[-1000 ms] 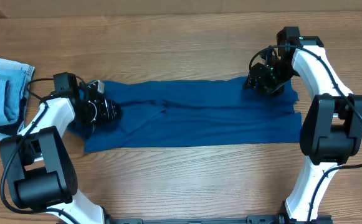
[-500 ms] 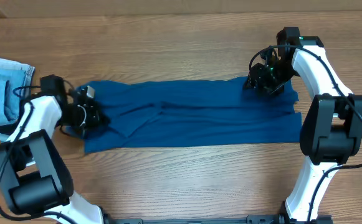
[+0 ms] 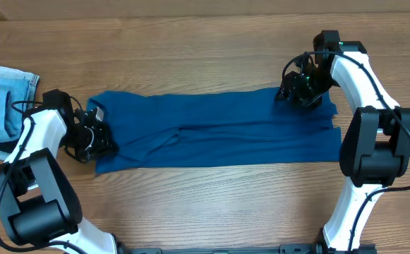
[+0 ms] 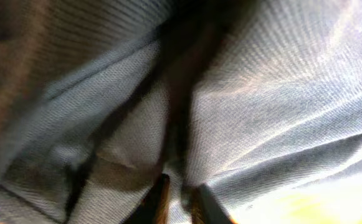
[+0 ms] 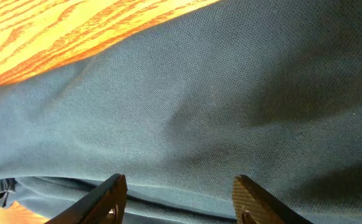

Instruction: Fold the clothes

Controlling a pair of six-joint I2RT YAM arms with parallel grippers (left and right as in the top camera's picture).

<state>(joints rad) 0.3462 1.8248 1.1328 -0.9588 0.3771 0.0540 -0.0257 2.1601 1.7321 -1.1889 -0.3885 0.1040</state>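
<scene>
The clothes [image 3: 219, 134], a deep teal-blue shirt, lie folded in a long flat strip across the wooden table [image 3: 205, 42]. My left gripper [image 3: 95, 137] sits at the strip's left end. The left wrist view is filled with rumpled fabric [image 4: 261, 93], and a fold of it is pinched between the nearly closed fingers of the left gripper [image 4: 181, 182]. My right gripper [image 3: 296, 95] rests over the strip's far right corner. In the right wrist view the right gripper [image 5: 179, 179] stands open just above smooth fabric [image 5: 199, 106], gripping nothing.
A pale blue denim stack [image 3: 0, 99] with a dark edge lies at the table's left edge, close to my left arm. Bare wood [image 5: 56, 31] shows beyond the shirt's far edge.
My left gripper has moved left and slightly toward the front with the shirt's left end, drawing the fabric out flatter. The right arm has not moved.
</scene>
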